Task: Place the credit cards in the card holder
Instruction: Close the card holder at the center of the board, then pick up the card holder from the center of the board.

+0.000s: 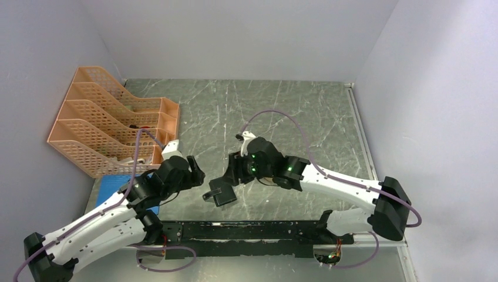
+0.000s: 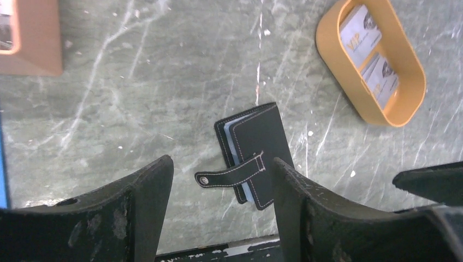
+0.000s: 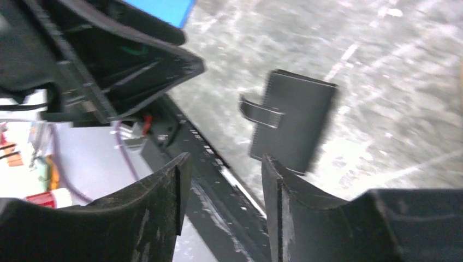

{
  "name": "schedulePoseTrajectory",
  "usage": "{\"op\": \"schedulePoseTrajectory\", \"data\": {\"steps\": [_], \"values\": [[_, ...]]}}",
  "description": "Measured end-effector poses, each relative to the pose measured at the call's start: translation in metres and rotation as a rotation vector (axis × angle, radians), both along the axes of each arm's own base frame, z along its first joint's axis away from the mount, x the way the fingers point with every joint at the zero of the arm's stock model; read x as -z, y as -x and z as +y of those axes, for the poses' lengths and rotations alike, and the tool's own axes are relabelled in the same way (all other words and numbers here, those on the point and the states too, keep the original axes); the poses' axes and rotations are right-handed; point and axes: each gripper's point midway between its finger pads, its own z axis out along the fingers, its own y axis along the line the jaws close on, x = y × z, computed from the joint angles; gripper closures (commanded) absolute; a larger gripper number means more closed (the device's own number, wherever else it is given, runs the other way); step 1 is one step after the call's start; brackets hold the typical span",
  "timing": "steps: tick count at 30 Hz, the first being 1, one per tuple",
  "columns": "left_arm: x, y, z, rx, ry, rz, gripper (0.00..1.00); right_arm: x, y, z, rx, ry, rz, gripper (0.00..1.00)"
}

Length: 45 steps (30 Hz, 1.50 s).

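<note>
The card holder is a closed black wallet lying flat on the marble table, its snap tab loose and pointing sideways. It also shows in the top view and, blurred, in the right wrist view. Two credit cards lie in an orange oval tray; the tray is hidden under the right arm in the top view. My left gripper is open and empty, hovering to the left of the holder. My right gripper is open and empty above the holder, also seen in the top view.
An orange mesh file rack stands at the back left. A flat blue pad lies under the left arm. A black rail runs along the table's near edge. The two grippers face each other closely.
</note>
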Motion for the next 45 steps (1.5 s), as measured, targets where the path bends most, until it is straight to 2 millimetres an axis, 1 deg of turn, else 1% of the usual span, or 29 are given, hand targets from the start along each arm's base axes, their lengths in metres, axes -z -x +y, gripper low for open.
{"op": "schedulePoseTrajectory", "data": {"steps": [1,2,4,6,8,10,13,16,19,23,28,31,33,36,42,45], "values": [[0.002,0.000,-0.003,0.017,-0.003,0.010,0.29,0.004,-0.002,-0.008,0.022,0.012,-0.005,0.51],[0.005,0.001,-0.008,0.033,-0.003,0.022,0.29,0.013,-0.004,-0.014,0.044,0.036,-0.003,0.52],[0.013,0.001,-0.018,0.069,-0.001,0.052,0.29,0.037,-0.005,-0.025,0.072,0.095,0.017,0.51],[0.024,0.002,-0.028,0.100,-0.008,0.090,0.29,0.062,-0.001,-0.036,0.088,0.152,0.046,0.51],[0.037,0.003,-0.034,0.129,-0.021,0.127,0.29,0.078,0.003,-0.045,0.101,0.188,0.068,0.50],[0.048,0.005,-0.040,0.155,-0.030,0.158,0.28,0.085,0.004,-0.049,0.112,0.205,0.080,0.49],[0.062,0.005,-0.047,0.181,-0.042,0.187,0.29,0.086,0.001,-0.047,0.129,0.198,0.080,0.48],[0.074,0.007,-0.050,0.198,-0.059,0.214,0.32,0.084,-0.002,-0.044,0.143,0.181,0.074,0.47],[0.087,0.011,-0.049,0.213,-0.075,0.244,0.34,0.082,-0.003,-0.043,0.152,0.170,0.074,0.47],[0.100,0.021,-0.045,0.228,-0.078,0.276,0.36,0.082,-0.004,-0.043,0.155,0.169,0.073,0.47],[0.102,0.024,-0.048,0.247,-0.047,0.274,0.48,0.082,-0.004,-0.043,0.157,0.170,0.075,0.47],[0.102,0.025,-0.052,0.255,-0.027,0.271,0.58,0.085,-0.004,-0.042,0.158,0.175,0.080,0.47],[0.101,0.025,-0.054,0.259,-0.014,0.269,0.67,0.087,-0.004,-0.042,0.160,0.179,0.084,0.47],[0.099,0.024,-0.058,0.265,0.007,0.263,0.74,0.089,-0.004,-0.042,0.163,0.177,0.090,0.47],[0.100,0.024,-0.060,0.265,0.027,0.260,0.94,0.100,0.000,-0.042,0.165,0.174,0.121,0.45],[0.101,0.025,-0.060,0.259,0.031,0.261,0.95,0.107,0.003,-0.040,0.156,0.162,0.156,0.43]]}}
